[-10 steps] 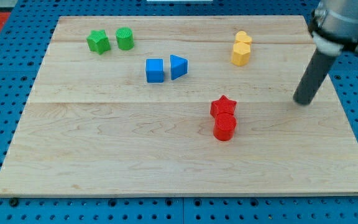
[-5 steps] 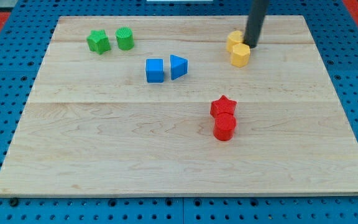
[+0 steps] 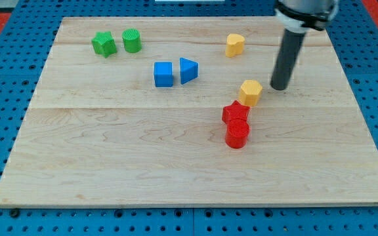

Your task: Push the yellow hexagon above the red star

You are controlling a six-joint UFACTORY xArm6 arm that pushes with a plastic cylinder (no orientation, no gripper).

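The yellow hexagon (image 3: 251,91) lies just up and right of the red star (image 3: 235,112), close to or touching it. A red cylinder (image 3: 237,134) sits right below the star. My tip (image 3: 279,87) rests on the board a short way to the right of the yellow hexagon, with a small gap between them. The dark rod rises from the tip toward the view's top right.
A second yellow block (image 3: 235,44) lies near the view's top. A blue cube (image 3: 163,74) and a blue triangle (image 3: 188,70) sit left of centre. A green star (image 3: 103,44) and a green cylinder (image 3: 132,40) sit at top left on the wooden board (image 3: 110,164).
The yellow hexagon has slid down from the top pair to beside the red star. The other yellow block has shifted left. My tip has moved down and right.
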